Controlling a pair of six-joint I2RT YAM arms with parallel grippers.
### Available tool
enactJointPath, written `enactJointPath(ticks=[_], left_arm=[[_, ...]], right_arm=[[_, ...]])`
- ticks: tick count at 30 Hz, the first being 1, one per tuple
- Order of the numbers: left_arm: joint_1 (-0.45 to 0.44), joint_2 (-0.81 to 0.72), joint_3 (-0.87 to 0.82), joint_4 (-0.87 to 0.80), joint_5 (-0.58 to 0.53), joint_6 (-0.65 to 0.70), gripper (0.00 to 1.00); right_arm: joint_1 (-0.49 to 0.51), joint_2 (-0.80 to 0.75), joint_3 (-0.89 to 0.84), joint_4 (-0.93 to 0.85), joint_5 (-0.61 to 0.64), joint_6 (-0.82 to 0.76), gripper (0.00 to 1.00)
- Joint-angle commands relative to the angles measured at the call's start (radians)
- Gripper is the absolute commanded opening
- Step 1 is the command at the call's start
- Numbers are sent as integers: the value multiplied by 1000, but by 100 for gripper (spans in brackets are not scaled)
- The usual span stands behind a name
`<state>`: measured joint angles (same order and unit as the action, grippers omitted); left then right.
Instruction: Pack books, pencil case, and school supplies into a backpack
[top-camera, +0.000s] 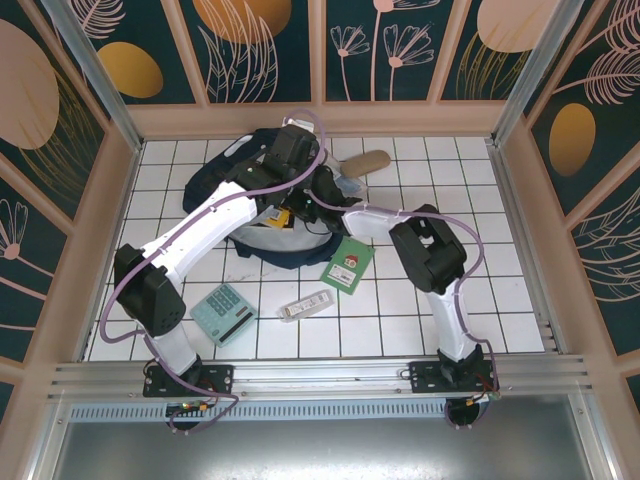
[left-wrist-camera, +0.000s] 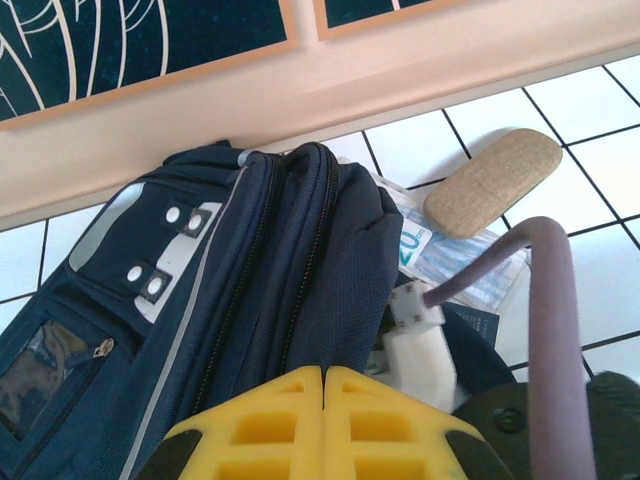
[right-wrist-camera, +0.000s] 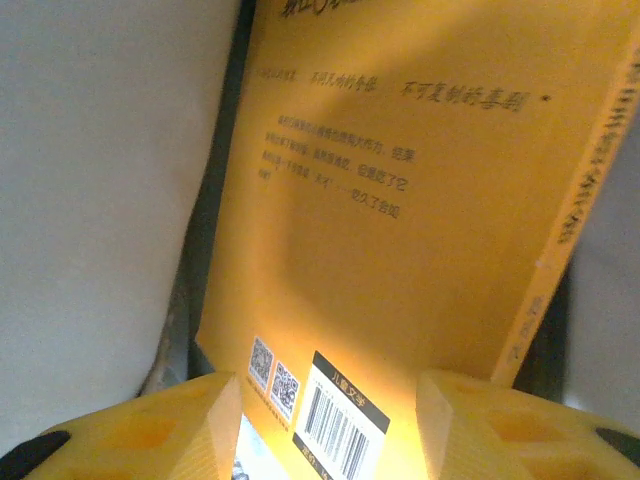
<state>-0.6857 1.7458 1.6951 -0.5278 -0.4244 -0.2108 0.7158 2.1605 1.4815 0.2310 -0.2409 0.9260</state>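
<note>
The navy backpack (top-camera: 285, 252) (left-wrist-camera: 260, 270) stands at the middle back of the table. My left gripper (left-wrist-camera: 325, 372) (top-camera: 279, 215) is shut, and a fold of the backpack's fabric runs up into its tips. My right gripper (right-wrist-camera: 330, 400) is inside the backpack. Its jaws stand apart in front of the back cover of the yellow-orange book (right-wrist-camera: 400, 200), which leans between pale lining walls. The tan pencil case (top-camera: 365, 161) (left-wrist-camera: 492, 182) lies to the right of the backpack, on a clear packet (left-wrist-camera: 460, 262). On the tiles in front are a green book (top-camera: 347, 263), the mint calculator (top-camera: 222, 313) and a white-grey bar (top-camera: 305, 305).
Both arms cross over the backpack, and the right arm's white link (left-wrist-camera: 425, 350) and purple cable (left-wrist-camera: 555, 330) pass close beside my left gripper. A low beige wall (top-camera: 320, 120) rings the tiled table, running just behind the backpack. Bare tiles (top-camera: 500, 200) lie to the right.
</note>
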Motion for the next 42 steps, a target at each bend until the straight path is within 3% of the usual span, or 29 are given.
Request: enactJointPath(ticks=[1, 4, 11, 18, 24, 36, 42], left_arm=[[-12, -6, 26, 64, 25, -9, 0], [-11, -14, 22, 65, 20, -7, 0], [-12, -13, 18, 67, 19, -2, 0], [-12, -11, 18, 67, 18, -7, 0], [-11, -2, 22, 66, 23, -7, 0], [-12, 9, 26, 68, 80, -31, 0], [-12, 9, 25, 68, 92, -38, 0]], right_arm=[[34, 72, 111, -6, -43, 4, 51], [34, 98, 157, -47, -31, -6, 52], [13, -37, 13, -76, 116, -76, 63], [-1, -126, -74, -129, 157, -144, 63], [7, -90, -97, -83, 72, -117, 62], [43, 101, 142, -86, -32, -60, 61], [41, 169, 227, 14, -89, -25, 62]])
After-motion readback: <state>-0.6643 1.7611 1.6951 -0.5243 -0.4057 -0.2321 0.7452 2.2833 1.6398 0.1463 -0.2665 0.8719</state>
